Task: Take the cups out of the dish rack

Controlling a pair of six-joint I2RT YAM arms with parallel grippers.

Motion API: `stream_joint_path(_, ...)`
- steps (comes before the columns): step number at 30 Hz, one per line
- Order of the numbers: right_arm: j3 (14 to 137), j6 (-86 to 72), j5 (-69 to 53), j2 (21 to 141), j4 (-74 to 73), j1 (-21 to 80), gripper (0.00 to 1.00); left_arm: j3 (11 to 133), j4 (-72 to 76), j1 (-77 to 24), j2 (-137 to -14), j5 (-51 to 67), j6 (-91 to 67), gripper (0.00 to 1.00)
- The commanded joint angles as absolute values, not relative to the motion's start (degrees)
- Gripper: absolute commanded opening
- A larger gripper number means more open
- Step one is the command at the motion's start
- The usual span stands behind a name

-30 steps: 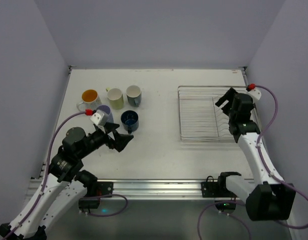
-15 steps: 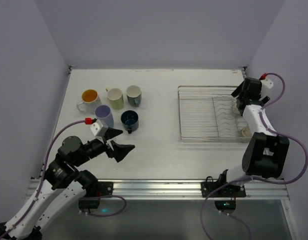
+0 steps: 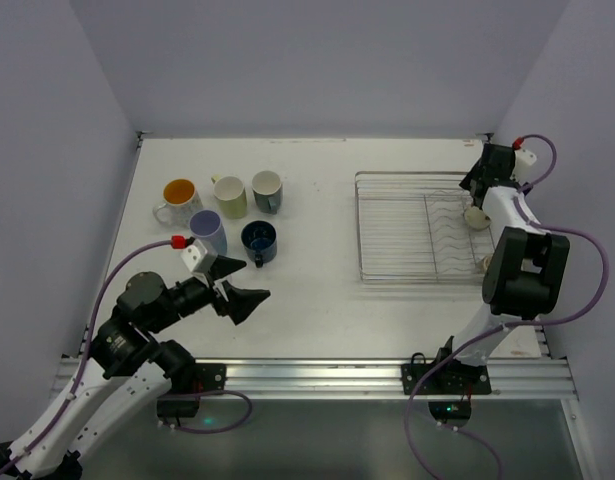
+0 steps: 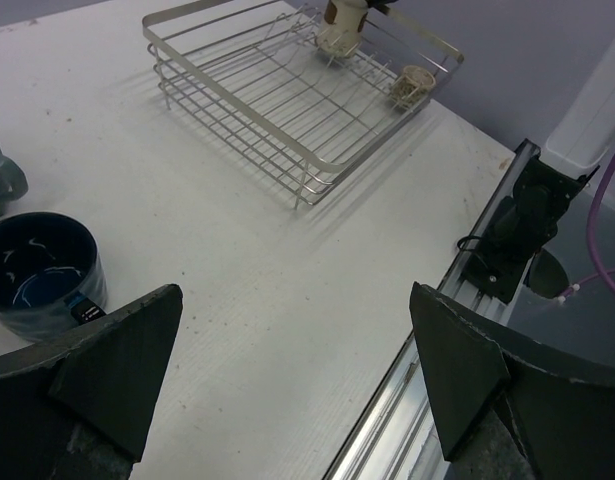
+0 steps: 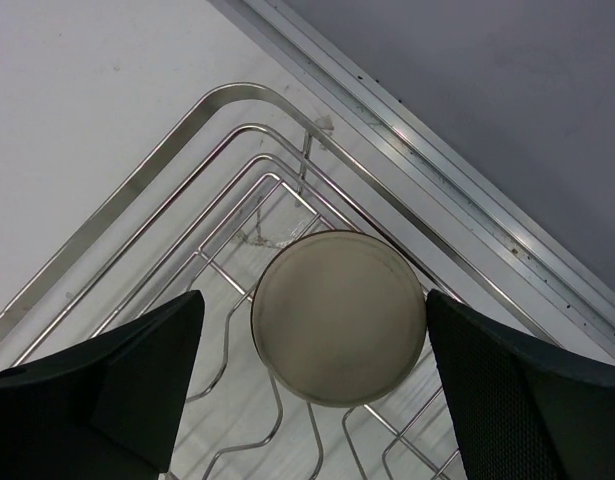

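Right gripper (image 5: pixel 312 350) is spread above the cream cup (image 5: pixel 339 316) at the dish rack (image 5: pixel 107 202) corner; it should be lowered centred.

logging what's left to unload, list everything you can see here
dish rack: 1, silver wire, right half of the table
cream cup: 1, cream, rack's far right corner, under the right gripper
pale cup: 1, pale, rack's near right corner
orange-inside mug: 1, white outside, table's far left
yellow-green mug: 1, pale yellow-green, right of the orange-inside mug
grey mug: 1, grey, right of the yellow-green mug
lavender mug: 1, lavender, nearer row, on the left
navy mug: 1, navy, right of the lavender mug
table: 1, white
left gripper: 1, black, open, over the table near the navy mug
right gripper: 1, black, open, fingers either side of the cream cup
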State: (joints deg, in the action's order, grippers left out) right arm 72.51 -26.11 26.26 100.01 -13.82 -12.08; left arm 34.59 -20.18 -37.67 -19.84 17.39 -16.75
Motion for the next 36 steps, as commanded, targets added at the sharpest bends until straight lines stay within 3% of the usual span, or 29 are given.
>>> stream_joint_path(1,76.9,-25.5,28.1,102.1,-16.5,-12.4,0.92,34.6,-18.8,-38.1,-20.6,17.2,-16.1,1.00)
stream_joint_path(9,78.3,-26.4,26.5,103.7,-20.0,-12.4,0.79,34.6,-18.8,-37.8,-20.7,17.1,-16.1,1.00)
stream_joint_path(14,77.2,-26.9,24.5,104.1,-21.2,-12.4,0.87,34.5,-18.8,-37.7,-20.3,17.1,-16.1,1.00)
stream_joint_path(17,76.4,-26.7,24.0,103.4,-21.0,-12.4,0.85,34.5,-18.7,-37.6,-20.2,17.0,-16.1,1.00)
stream_joint_path(20,76.1,-26.5,23.8,102.1,-20.8,-12.4,0.74,34.5,-18.7,-37.5,-20.2,16.9,-16.2,1.00)
stream_joint_path(21,76.1,-26.2,23.8,101.7,-20.7,-12.4,0.60,34.5,-18.7,-37.5,-20.2,16.9,-16.1,1.00)
stream_joint_path(25,76.1,-25.4,24.0,97.3,-19.9,-12.4,0.36,34.5,-18.7,-37.2,-20.4,17.0,-16.1,1.00)
stream_joint_path(36,66.4,-28.2,17.9,77.1,-11.9,-12.1,0.28,35.5,-18.9,-36.6,-23.1,16.8,-15.8,1.00)
